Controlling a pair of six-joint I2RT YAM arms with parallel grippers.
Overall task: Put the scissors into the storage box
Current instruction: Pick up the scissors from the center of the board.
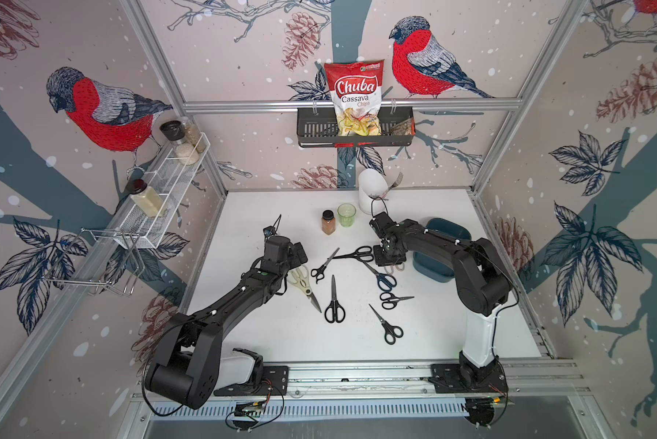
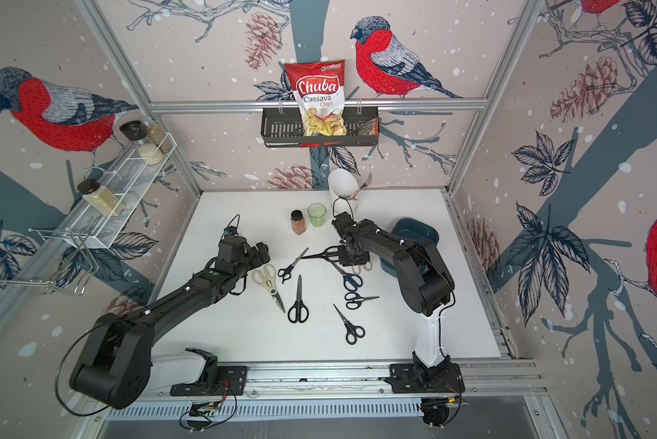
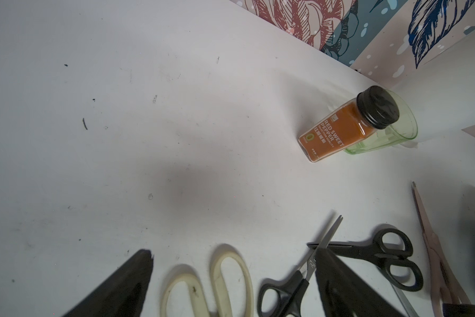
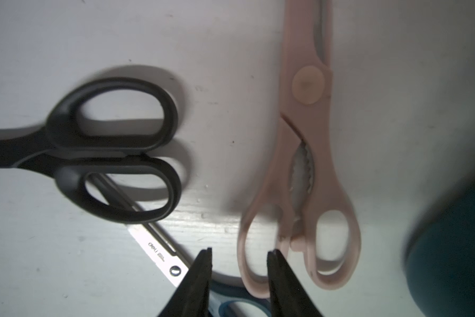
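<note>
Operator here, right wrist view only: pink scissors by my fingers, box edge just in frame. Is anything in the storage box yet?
Observer: In a top view the storage box shows no scissors in its uncovered part; the right arm hides the rest.
Operator: Where's the left gripper?
Observer: The left gripper is open over the cream shears' handles.
Operator: How many pairs left to move?
Observer: Eight, counting your pink scissors.

Eight scissors [image 1: 333, 296] lie flat, scattered on the table [image 1: 262, 334] beside the teal storage box [image 1: 431, 268].
</note>
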